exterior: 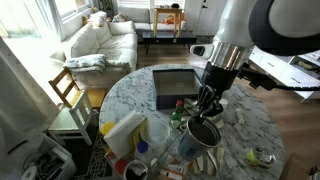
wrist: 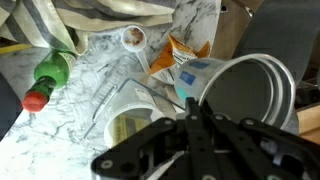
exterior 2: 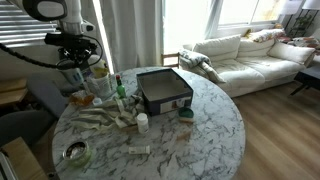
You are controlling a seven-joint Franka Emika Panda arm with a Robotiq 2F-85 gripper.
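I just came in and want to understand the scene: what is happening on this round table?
A robot arm is working over the cluttered marble table. Its claw is shut and appears to pinch the rim of a metal cup. In an exterior view the cup hangs tilted under the claw, near a black box. A green bottle with a red cap lies close by. The cup is lifted off the table.

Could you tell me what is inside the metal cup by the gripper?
In the wrist view the inside of the metal cup shows only bare grey inner wall. The shut gripper covers its lower part, so anything there is hidden.
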